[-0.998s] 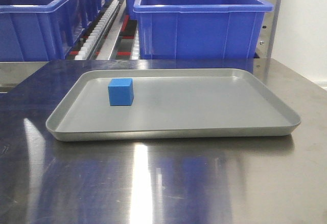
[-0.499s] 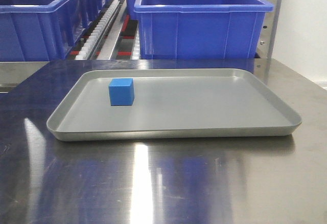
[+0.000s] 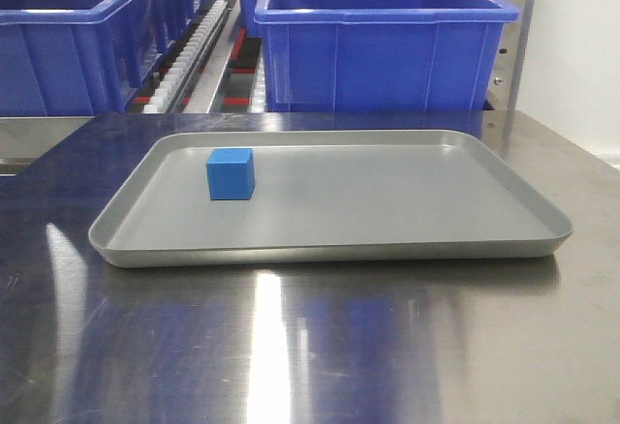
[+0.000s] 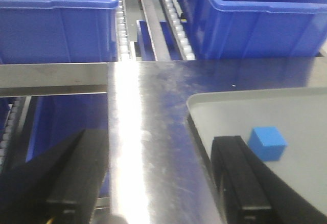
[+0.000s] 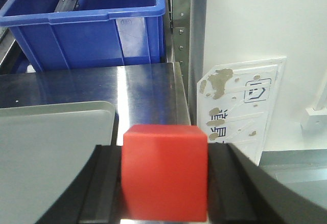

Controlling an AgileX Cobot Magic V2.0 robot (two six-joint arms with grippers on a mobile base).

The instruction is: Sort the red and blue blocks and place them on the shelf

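Observation:
The blue block (image 3: 230,173) (image 4: 267,143) sits on the grey tray (image 3: 387,240), toward its far left part. Over the steel tabletop beside the tray's left edge, my left gripper (image 4: 158,178) stands open with nothing between its fingers; its right finger (image 4: 237,178) is just left of the blue block. A red block (image 5: 164,173) is clamped between the black pads of my right gripper (image 5: 164,183), above the table's right end by the tray's corner (image 5: 76,116). The shelf (image 3: 189,56) with white rollers runs behind the table. Neither gripper shows in the front view.
Large blue bins (image 3: 383,42) (image 3: 68,46) stand on the roller shelf behind the steel tabletop (image 3: 310,347). A perforated steel upright (image 5: 181,19) rises at the table's right end, with a white wall and a spotted white panel (image 5: 240,101) beyond it.

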